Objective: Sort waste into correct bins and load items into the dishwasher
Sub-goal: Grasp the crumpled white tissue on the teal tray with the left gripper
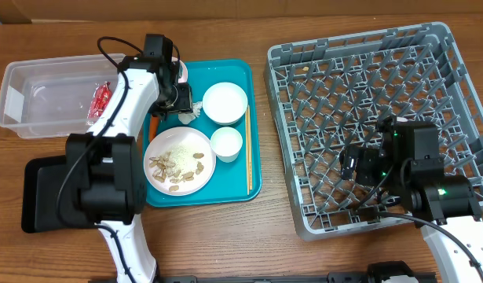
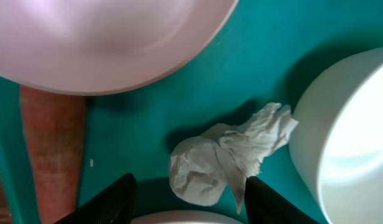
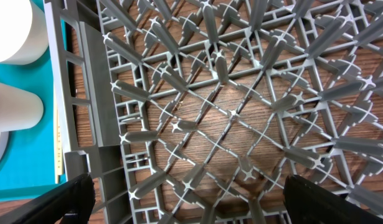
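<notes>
Left gripper [image 2: 190,190] is spread astride the tissue [image 2: 222,155], ready to pinch it; right gripper [image 3: 188,186] waits spread and empty above the dish rack [image 3: 241,93].

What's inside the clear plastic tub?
A crinkled red wrapper lies at the right end of the clear tub. The left arm covers that end's edge, so anything under it is hidden.

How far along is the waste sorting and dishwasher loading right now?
Done: the red wrapper lies in the clear tub. In hand: the left jaws stand open astride the white tissue on the teal tray, not gripping it. To do: the carrot, the food scraps on the plate, and all dishes; the grey rack holds none, with the right jaws open above it.
</notes>
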